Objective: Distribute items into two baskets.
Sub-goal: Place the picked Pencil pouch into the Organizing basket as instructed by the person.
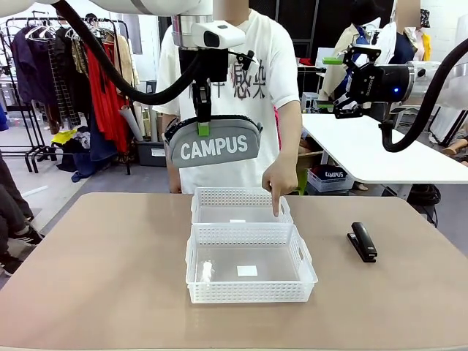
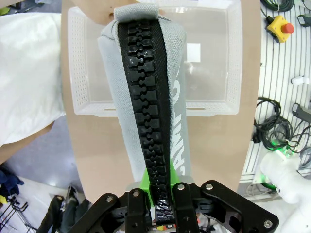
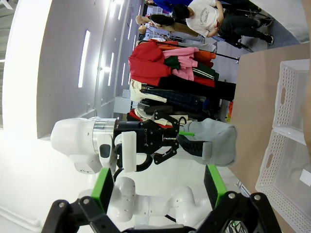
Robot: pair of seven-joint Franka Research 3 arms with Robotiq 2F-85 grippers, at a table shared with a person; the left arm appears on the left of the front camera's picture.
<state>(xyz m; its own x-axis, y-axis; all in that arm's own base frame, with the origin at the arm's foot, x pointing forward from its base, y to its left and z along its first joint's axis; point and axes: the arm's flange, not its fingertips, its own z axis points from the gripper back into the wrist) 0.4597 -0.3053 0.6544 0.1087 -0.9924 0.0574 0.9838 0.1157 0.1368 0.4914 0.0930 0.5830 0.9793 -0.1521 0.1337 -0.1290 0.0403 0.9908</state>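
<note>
Left gripper (image 1: 202,126) pinches soft grey fabric pouch (image 1: 212,146) by its toothed zipper (image 2: 146,97); right gripper (image 1: 329,82) gapes empty

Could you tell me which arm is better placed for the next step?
Left: the left gripper holds the pouch above the far basket the person points into; the right gripper hangs open, aside.

A tan surface (image 1: 88,292) spans the lower frame. At upper left, a clothes rack (image 1: 73,66) hangs with dark and red garments. A white table (image 1: 380,150) stands at right. In the left wrist view, a yellow box with a red button (image 2: 279,25) sits at upper right, with black cables (image 2: 269,121) below it.
</note>
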